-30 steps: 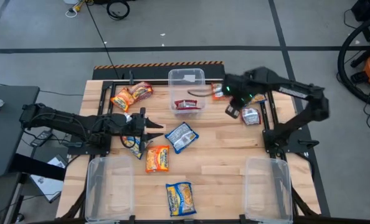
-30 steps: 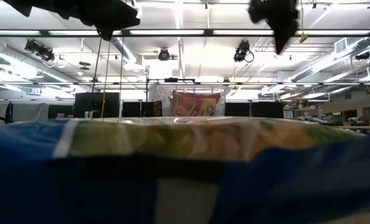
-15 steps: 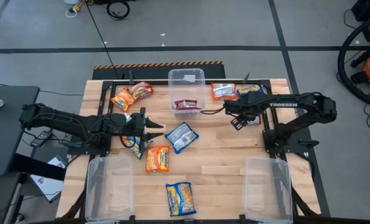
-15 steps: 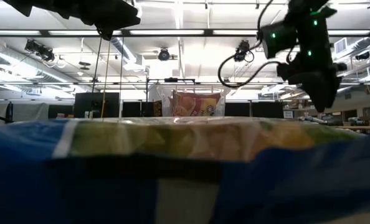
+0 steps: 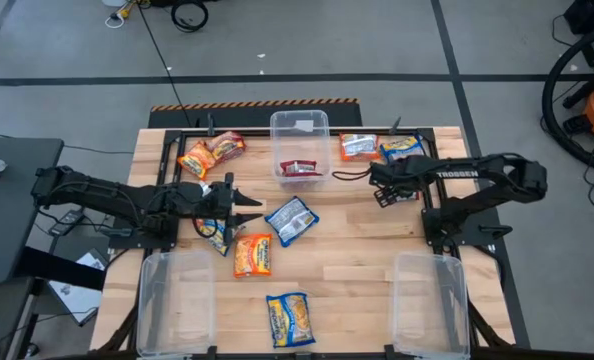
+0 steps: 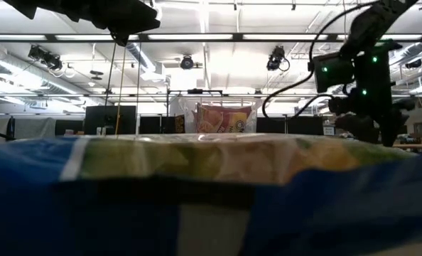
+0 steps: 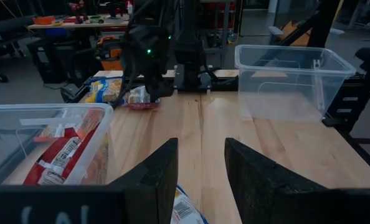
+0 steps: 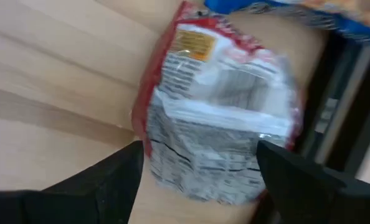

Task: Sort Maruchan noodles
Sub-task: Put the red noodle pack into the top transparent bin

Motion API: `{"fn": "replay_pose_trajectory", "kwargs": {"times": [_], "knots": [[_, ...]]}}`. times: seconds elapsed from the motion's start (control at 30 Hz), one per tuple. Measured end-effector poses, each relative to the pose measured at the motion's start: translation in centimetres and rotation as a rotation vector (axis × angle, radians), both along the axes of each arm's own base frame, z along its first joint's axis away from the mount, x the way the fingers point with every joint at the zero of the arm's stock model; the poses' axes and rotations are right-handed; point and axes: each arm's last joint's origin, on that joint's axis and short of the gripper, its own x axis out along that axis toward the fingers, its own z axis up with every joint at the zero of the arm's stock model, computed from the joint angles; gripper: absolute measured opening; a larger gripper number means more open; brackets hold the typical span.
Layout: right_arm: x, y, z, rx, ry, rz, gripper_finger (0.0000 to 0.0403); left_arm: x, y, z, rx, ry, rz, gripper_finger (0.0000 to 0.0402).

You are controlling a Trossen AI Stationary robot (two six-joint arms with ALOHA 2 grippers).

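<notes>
Maruchan noodle packets lie flat on the wooden table [image 5: 357, 250]. A blue one [image 5: 291, 220], an orange one [image 5: 253, 255] and a blue-yellow one [image 5: 290, 318] lie mid-table. Orange [image 5: 195, 158] and red [image 5: 227, 146] ones lie far left, and orange [image 5: 358, 146] and blue [image 5: 401, 147] ones far right. One red packet [image 5: 300, 168] lies in the far clear bin [image 5: 300, 125]. My right gripper [image 8: 197, 180] is open and points down over another red packet [image 8: 219, 112], a finger on either side. My left gripper [image 7: 200, 180] is open and empty, level above a blue packet [image 5: 215, 232].
Two clear bins stand at the near edge, one left [image 5: 175, 300] and one right [image 5: 429, 300]. In the low view a blue packet [image 6: 197, 199] right in front of the camera hides most of the table. A blue-yellow packet lies between the near bins.
My right gripper has moved from beside the far bin toward the table's near edge and down. It now stands over the red packet at the right. My left arm has kept still and no packet has moved.
</notes>
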Motion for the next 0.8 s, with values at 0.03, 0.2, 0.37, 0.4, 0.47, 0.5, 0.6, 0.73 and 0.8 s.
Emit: {"fn": "replay_pose_trajectory", "kwargs": {"times": [0.03, 0.2, 0.37, 0.4, 0.47, 0.5, 0.6, 0.73, 0.8], "knots": [[-0.2, -0.1, -0.3, 0.006, -0.008, 0.002, 0.0316, 0.0, 0.0, 0.0, 0.0, 0.0, 0.0, 0.0137], [-0.4, -0.3, -0.9, -0.019, -0.013, 0.005, 0.0306, 0.0, 0.0, 0.0, 0.0, 0.0, 0.0, 0.0137], [0.3, 0.2, -0.6, -0.016, -0.047, 0.046, 0.028, 0.0, 0.0, 0.0, 0.001, 0.0, 0.0, 0.0137], [0.4, 0.4, -0.6, -0.015, -0.047, 0.055, 0.0272, 0.0, 0.0, 0.0, 0.001, 0.0, 0.0, 0.0137], [0.5, 0.6, -0.6, -0.017, -0.044, 0.07, 0.0254, 0.0, 0.0, 0.0, 0.001, 0.0, 0.0, 0.0137], [0.5, 0.8, -0.6, -0.021, -0.044, 0.075, 0.0243, 0.0, 0.0, 0.0, 0.001, 0.0, 0.0, 0.0137], [0.6, 1.0, -0.6, -0.026, -0.045, 0.084, 0.0209, 0.0, 0.0, 0.0, 0.0, 0.0, 0.0, 0.0137], [0.8, 1.4, -0.5, -0.027, -0.05, 0.096, 0.0164, 0.0, 0.0, 0.0, 0.0, 0.0, 0.0, 0.0137], [0.9, 1.7, -0.5, -0.021, -0.053, 0.112, 0.0147, 0.0, 0.0, 0.0, 0.0, 0.0, 0.0, 0.0137]]}}
